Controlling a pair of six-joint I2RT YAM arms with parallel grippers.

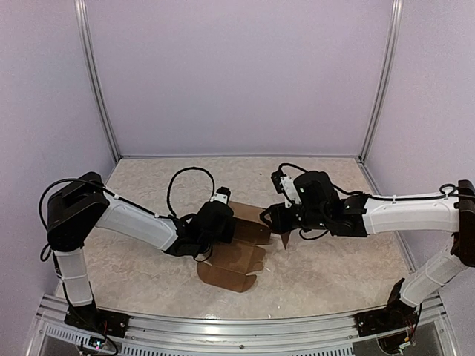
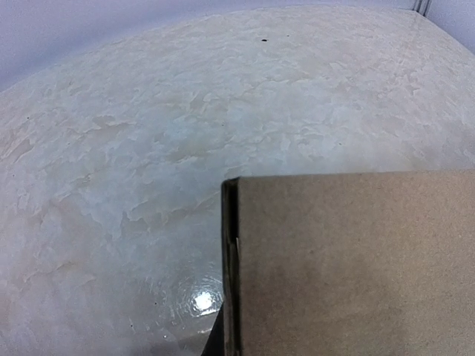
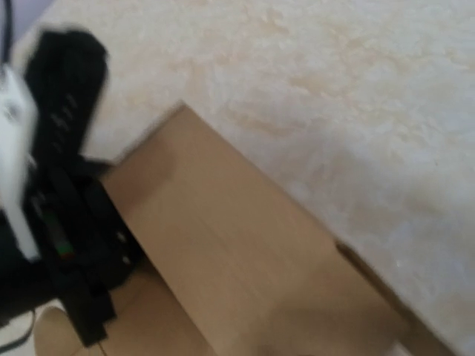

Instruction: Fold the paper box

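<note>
Paper box (image 1: 239,261) lies on the table (image 1: 341,271) between both grippers, its flat flaps spreading just beneath the left gripper (image 1: 221,226). The right gripper (image 1: 276,220) meets its far edge. Whether the left gripper is spread or pinching cannot be told; the right gripper is partly open.

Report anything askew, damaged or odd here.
Nothing stands out. The paper box lies half-folded between the left gripper and right gripper, flaps splayed on the table; no tears or spills show.
</note>
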